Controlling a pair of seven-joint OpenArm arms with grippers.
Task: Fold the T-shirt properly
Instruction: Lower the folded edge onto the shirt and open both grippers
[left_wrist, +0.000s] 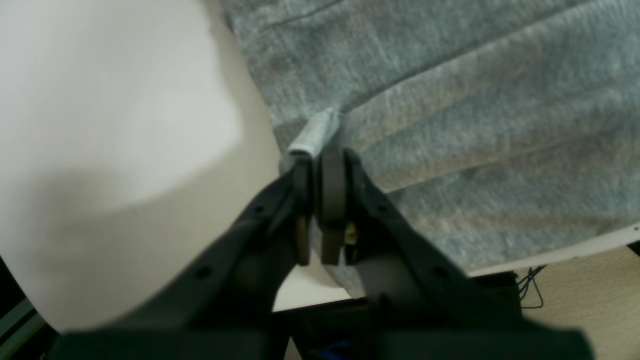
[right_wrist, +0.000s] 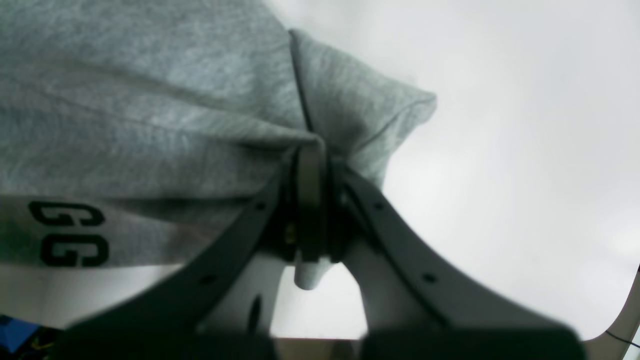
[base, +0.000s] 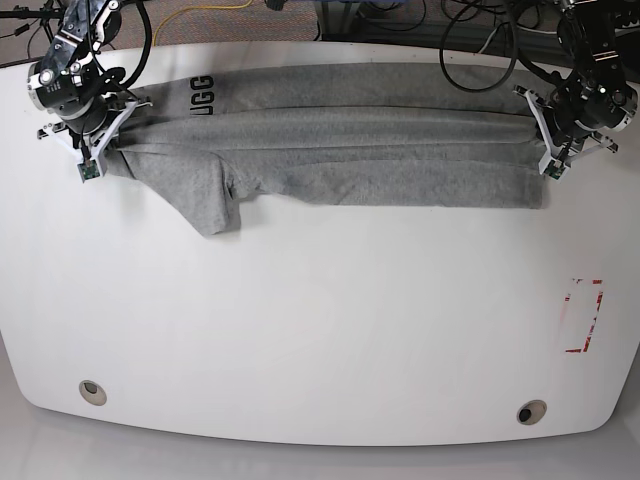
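L gripper (base: 548, 172) at far right of base view, jaws pinched on a bit of grey cloth, arm reaching in from top edge. R gripper (base: 88, 168) far left, likewise clamped on cloth, wrist angled down.

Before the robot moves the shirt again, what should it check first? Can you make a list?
1. Left gripper pinching the T-shirt: ok, its fingers are closed on a fold of the cloth's edge.
2. Right gripper pinching the T-shirt: ok, cloth is bunched between its closed fingers.
3. Shirt stretched flat between both arms: ok, it lies as a long band across the table.
4. Sleeve tucked in: not ok, it sticks out toward the front near the right gripper.
5. Black lettering hidden inside the fold: not ok, letters show at the far edge.
6. Layers lined up underneath: cannot tell.
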